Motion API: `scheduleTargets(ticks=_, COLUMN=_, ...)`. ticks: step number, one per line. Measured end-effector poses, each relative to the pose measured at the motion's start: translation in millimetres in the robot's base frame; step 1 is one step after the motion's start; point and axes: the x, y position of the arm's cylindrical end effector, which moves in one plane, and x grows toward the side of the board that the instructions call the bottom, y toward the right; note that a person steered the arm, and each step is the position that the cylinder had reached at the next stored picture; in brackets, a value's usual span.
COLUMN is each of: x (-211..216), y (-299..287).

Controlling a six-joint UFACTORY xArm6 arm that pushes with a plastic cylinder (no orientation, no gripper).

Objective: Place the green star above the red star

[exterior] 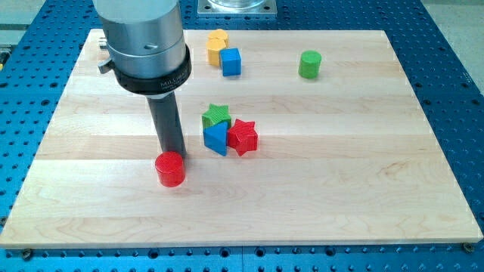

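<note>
Camera view: my tip [175, 153] touches red cylinder [170, 169].

green star [216, 115] | red star [243, 137] | blue block [215, 138] | red cylinder [170, 168] | pale wood-grain board [340, 151]

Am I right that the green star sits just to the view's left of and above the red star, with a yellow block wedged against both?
Not quite: the camera view shows the block wedged against the green star and red star is blue, not yellow. The rest holds: the green star sits up and to the view's left of the red one. My tip is at the red cylinder, left of that cluster.
</note>
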Motion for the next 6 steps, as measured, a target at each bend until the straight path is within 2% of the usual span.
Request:
scheduleTargets(ticks=2, x=-59.7, y=32.8)
scheduleTargets(ticks=6, x=-60.2, y=45.4)
